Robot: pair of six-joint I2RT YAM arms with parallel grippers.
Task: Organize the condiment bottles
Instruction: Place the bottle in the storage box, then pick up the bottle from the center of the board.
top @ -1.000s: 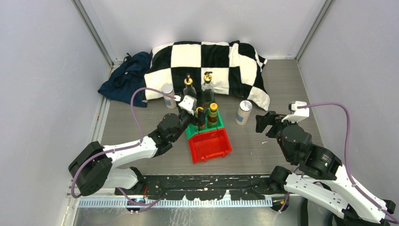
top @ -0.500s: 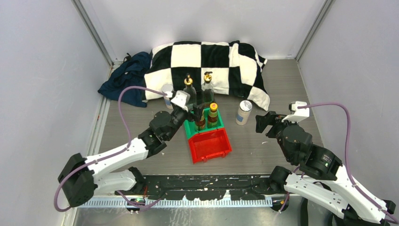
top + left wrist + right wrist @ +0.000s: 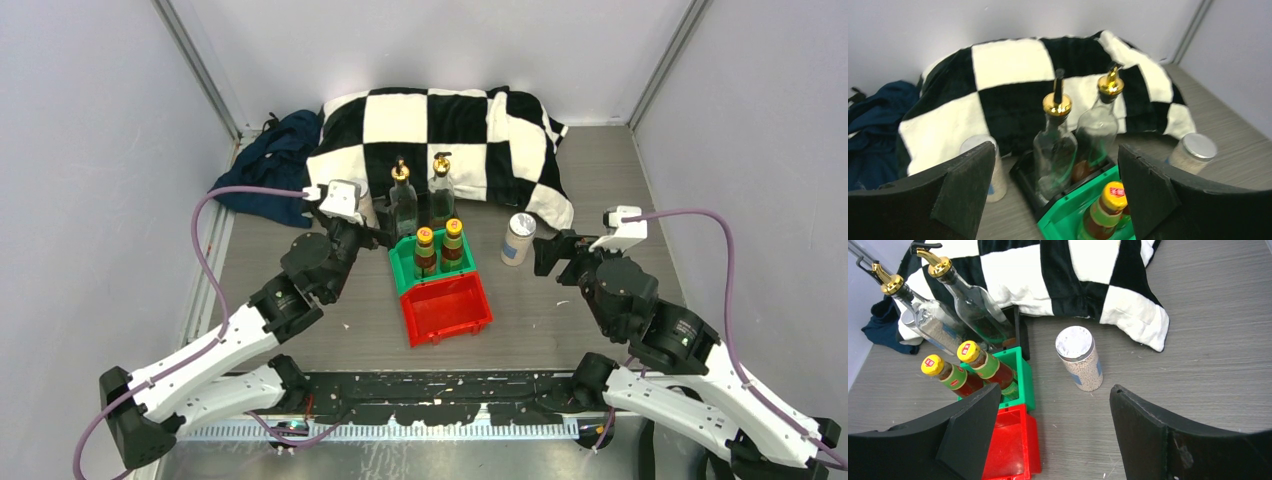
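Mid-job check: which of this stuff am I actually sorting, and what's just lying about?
Job:
- two glass bottles
- two sauce bottles
- left jar, right jar
- holders: black bin, green bin, red bin

Lying about:
- blanket
- blue cloth

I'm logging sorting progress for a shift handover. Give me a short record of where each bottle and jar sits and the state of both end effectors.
tall glass bottles: two, upright in the black bin
sauce bottles: two, yellow caps, upright in the green bin
red bin: no bottle in it
right jar: upright on the table, outside the bins
left jar: upright, left of the black bin
left end effector: open, holding nothing
right end effector: open, holding nothing
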